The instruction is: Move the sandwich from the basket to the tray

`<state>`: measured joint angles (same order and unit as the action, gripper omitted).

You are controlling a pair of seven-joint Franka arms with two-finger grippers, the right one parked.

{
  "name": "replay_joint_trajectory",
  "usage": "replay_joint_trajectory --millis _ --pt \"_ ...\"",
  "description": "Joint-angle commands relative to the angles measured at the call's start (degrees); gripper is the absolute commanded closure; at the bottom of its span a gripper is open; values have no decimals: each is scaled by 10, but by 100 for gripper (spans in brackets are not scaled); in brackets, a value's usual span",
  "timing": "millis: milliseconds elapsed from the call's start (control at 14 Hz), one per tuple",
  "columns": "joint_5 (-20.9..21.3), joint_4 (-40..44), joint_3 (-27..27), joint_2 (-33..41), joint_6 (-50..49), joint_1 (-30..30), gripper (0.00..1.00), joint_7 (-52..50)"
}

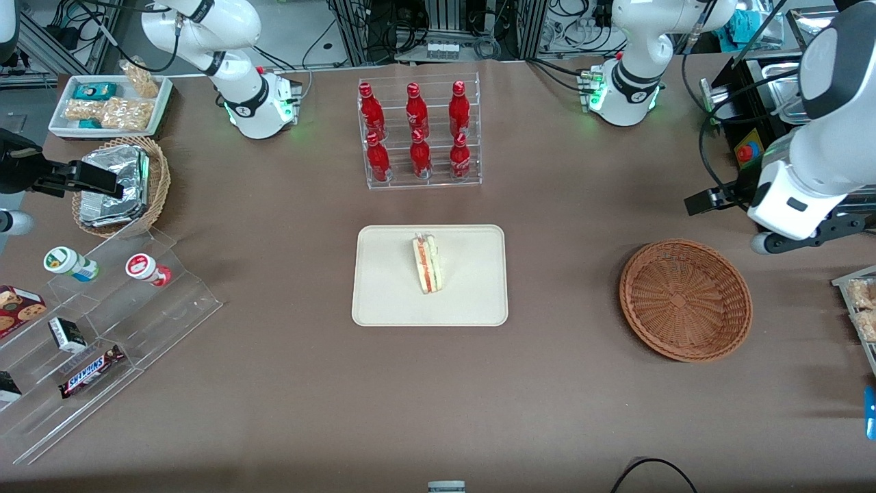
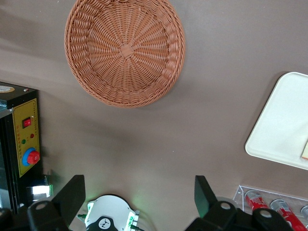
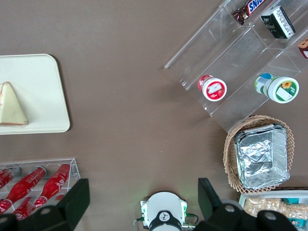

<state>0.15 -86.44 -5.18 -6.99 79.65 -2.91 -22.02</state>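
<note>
basket reddish-brown weave; tray cream; fingers black

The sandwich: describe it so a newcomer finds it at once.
Start at the cream tray mid-table, nearer the front camera than the rack of red bottles. The sandwich stands on it, the only item there: a white-bread wedge with red and green filling. The open gripper hovers near the wicker basket.
</note>
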Motion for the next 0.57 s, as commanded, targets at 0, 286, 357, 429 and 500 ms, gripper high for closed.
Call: replay_joint_trajectory --millis 0,286,357,429,500 --pt "6 5 2 10 7 4 0 24" --pt "5 10 3 7 7 4 0 39" --pt "7 16 3 2 7 4 0 39" --pt "6 21 3 -1 7 4 0 38" --pt "6 22 3 -2 7 4 0 37"
